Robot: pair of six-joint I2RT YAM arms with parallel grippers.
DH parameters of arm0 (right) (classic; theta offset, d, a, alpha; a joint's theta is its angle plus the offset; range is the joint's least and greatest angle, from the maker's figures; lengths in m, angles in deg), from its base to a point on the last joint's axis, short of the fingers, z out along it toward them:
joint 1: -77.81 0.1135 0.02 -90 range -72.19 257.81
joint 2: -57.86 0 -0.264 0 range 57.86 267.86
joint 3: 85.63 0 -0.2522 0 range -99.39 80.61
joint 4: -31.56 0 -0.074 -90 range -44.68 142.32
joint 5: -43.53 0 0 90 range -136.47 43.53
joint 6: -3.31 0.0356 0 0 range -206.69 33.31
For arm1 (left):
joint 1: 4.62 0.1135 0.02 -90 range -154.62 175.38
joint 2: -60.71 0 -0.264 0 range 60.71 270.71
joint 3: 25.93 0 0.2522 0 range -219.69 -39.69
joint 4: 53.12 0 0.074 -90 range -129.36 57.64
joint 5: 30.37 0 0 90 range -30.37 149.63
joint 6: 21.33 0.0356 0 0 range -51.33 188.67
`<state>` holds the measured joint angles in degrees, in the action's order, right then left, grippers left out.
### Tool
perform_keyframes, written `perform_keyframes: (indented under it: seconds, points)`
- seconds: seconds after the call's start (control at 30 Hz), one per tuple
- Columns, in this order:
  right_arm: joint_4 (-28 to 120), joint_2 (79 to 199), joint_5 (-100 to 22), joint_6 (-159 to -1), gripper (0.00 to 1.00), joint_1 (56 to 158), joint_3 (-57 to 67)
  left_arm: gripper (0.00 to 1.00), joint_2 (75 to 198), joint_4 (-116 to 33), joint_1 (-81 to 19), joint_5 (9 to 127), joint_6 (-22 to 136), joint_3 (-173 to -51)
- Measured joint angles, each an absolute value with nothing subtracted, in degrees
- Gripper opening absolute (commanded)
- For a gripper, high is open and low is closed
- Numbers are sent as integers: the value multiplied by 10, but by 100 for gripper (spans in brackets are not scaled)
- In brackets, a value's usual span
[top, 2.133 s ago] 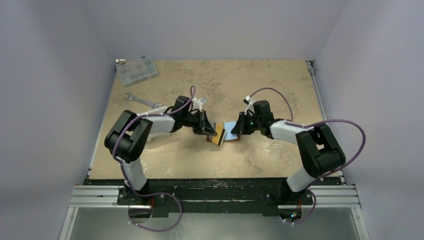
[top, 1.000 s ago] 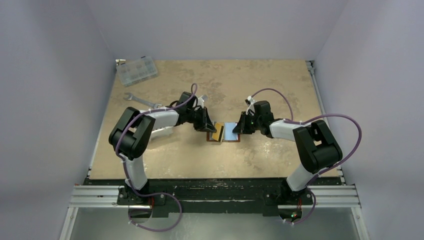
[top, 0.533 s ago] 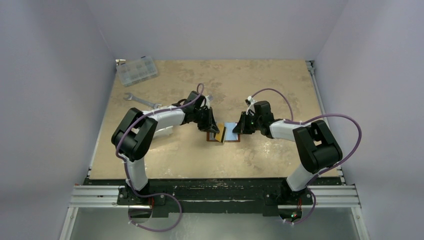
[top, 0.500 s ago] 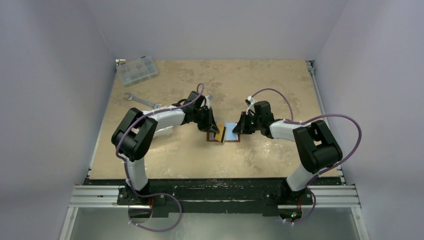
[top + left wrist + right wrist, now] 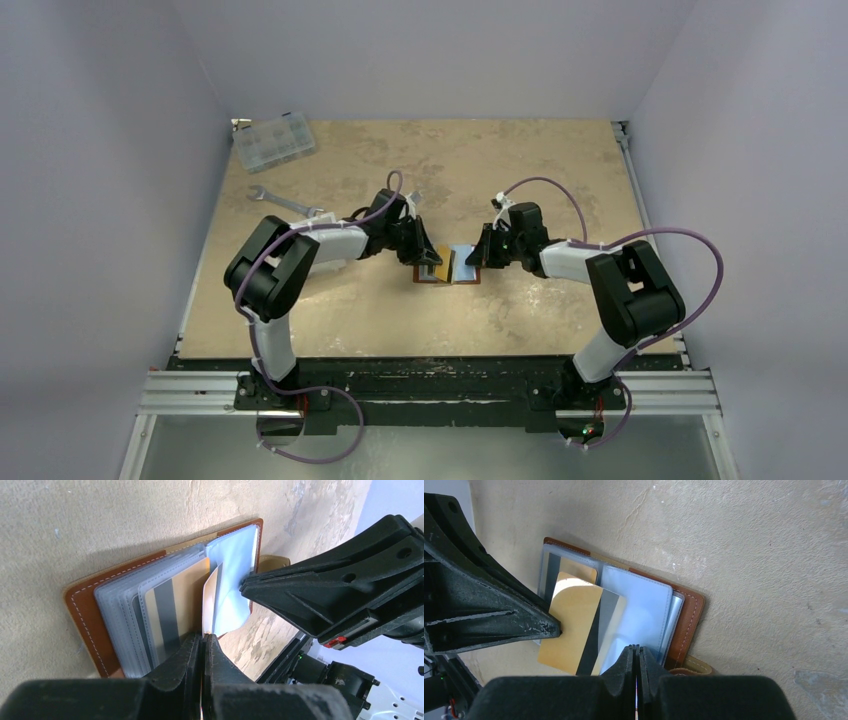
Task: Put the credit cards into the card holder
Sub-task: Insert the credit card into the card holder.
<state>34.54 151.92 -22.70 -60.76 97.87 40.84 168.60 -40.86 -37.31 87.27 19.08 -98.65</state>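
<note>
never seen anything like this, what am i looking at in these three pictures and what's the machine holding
Two robot arms are bolted at the near edge of a table. One picture looks down from above. The other two come from a camera on each wrist, so black fingers fill the foreground. On the table lie an open brown card holder, a wrench and a clear compartment box. The left gripper is shut on an orange-yellow card at the holder's sleeves. The right gripper pinches a pale blue sleeve, apparently holding it open.
</note>
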Motion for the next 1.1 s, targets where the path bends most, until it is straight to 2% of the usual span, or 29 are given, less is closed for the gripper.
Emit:
perform_keyframes:
  seconds: [0.3,0.87,1.0,1.03,1.07,1.1]
  points:
    - [340,1519,-226,-608,0,977,411,0,1679,-469,-373,847,147,-954]
    - [339,1519,-225,-608,0,977,411,0,1679,-494,-373,834,136,-948]
    - [340,1519,-224,-608,6,977,411,0,1679,-499,-377,835,136,-945]
    - [340,1519,-224,-608,9,976,411,3,1679,-501,-377,836,136,-945]
    - [342,1518,-224,-608,12,976,411,11,1680,-501,-379,836,136,-945]
    - [347,1515,-226,-608,14,976,411,15,1680,-501,-381,834,137,-945]
